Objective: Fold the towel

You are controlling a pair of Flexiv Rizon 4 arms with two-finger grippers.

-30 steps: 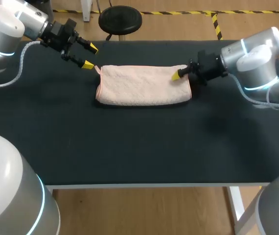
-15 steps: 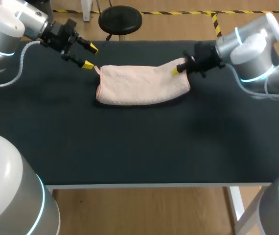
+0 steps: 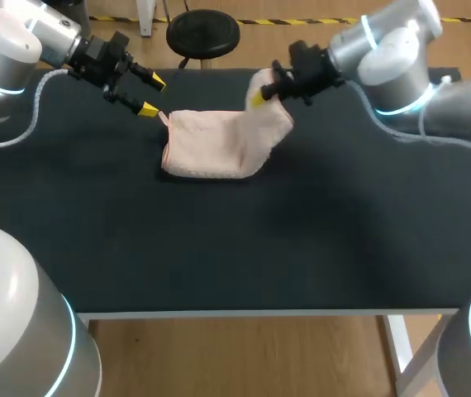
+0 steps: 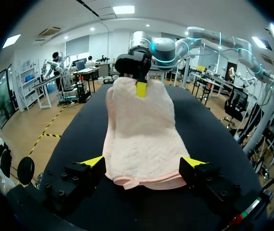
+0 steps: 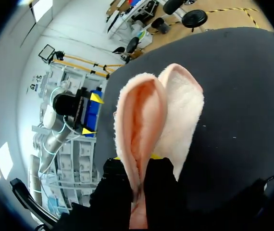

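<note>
One pink towel [image 3: 211, 149] on black table [image 3: 219, 248]

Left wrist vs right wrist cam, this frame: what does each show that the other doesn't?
Left wrist only: the towel at full length, its near end flat on the table just ahead of the open left gripper, its far end lifted by the right gripper. Right wrist only: the gripped end close up, doubled over in a loop with its inner face showing. Both: the towel, the black table and the opposite arm's gripper.
</note>
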